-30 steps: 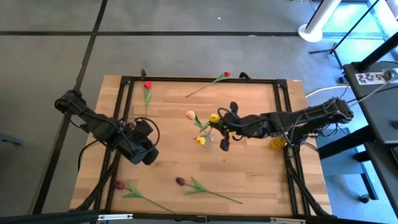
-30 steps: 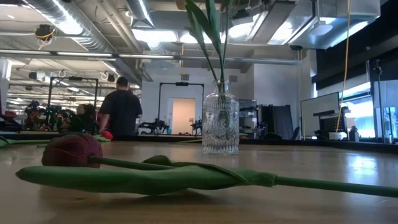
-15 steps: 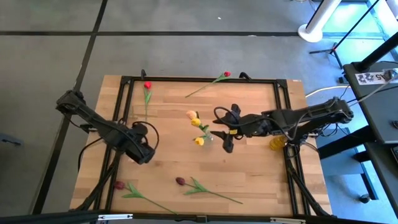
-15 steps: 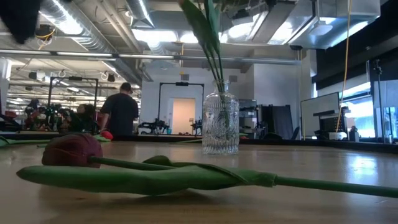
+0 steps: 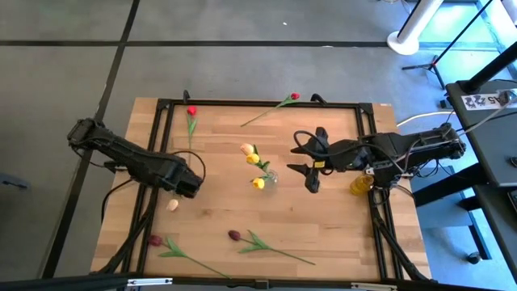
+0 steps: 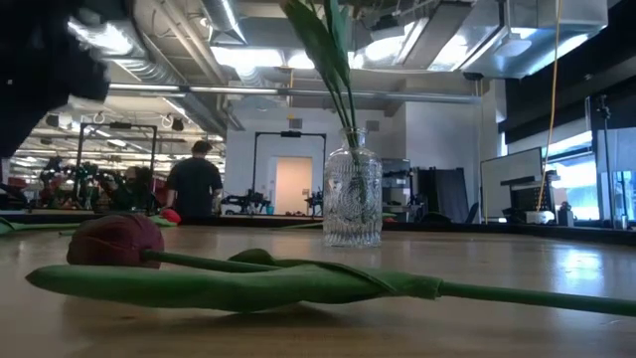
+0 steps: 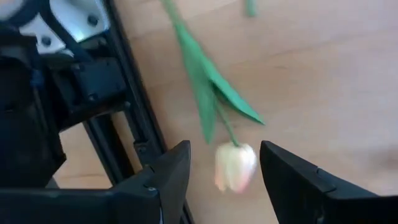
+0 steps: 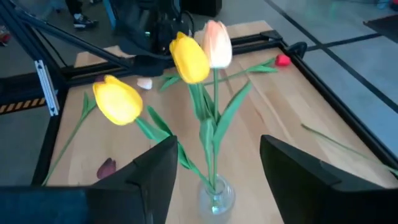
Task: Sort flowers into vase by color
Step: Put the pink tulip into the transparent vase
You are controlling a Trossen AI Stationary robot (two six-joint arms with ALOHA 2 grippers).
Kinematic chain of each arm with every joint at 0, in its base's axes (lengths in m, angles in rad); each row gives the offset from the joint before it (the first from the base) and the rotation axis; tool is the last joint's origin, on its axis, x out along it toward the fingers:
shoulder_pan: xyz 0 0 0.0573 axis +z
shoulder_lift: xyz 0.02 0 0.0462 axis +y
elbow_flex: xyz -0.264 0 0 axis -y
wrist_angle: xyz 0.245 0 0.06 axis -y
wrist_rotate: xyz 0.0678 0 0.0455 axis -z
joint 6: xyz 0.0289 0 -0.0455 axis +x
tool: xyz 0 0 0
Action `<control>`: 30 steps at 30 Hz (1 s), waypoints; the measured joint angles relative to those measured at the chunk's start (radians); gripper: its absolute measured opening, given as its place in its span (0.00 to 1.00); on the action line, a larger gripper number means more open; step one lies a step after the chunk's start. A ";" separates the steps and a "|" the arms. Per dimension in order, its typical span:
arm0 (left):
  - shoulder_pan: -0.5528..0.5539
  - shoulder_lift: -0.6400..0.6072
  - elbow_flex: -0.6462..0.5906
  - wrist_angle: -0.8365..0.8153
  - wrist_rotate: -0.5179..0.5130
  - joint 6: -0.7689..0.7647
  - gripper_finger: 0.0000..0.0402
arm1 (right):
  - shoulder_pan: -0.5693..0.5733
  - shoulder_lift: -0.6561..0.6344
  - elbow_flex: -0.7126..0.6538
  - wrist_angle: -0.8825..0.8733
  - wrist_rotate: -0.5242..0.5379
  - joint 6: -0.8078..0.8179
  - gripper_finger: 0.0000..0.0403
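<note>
A glass vase (image 5: 269,176) stands mid-table and holds two yellow tulips (image 8: 188,57) and a peach one (image 8: 216,42) by their stems. My right gripper (image 5: 300,155) hangs open just right of the vase, with nothing between its fingers. A second peach tulip (image 7: 235,166) lies flat on the wood at the left. My left gripper (image 5: 186,192) hangs open over it, pointing down, a finger on either side of the head and clear of it. In the high view only that head (image 5: 172,205) shows; the arm hides the stem.
Two red tulips (image 5: 191,111) (image 5: 295,96) lie near the far edge. Two maroon ones (image 5: 153,240) (image 5: 234,235) lie near the front edge. A yellow object (image 5: 359,184) sits by the black frame rail at the right. A person stands in the room behind the table.
My left gripper has sunk toward the table, and the peach tulip's head now shows beside it. My right gripper has drawn back toward the table's right edge, away from the vase. The yellow tulip that was by its fingers now stands free in the vase.
</note>
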 joint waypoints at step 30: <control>0.213 0.112 -0.262 0.354 0.052 0.058 0.41 | -0.002 0.000 -0.001 -0.099 -0.016 0.049 0.56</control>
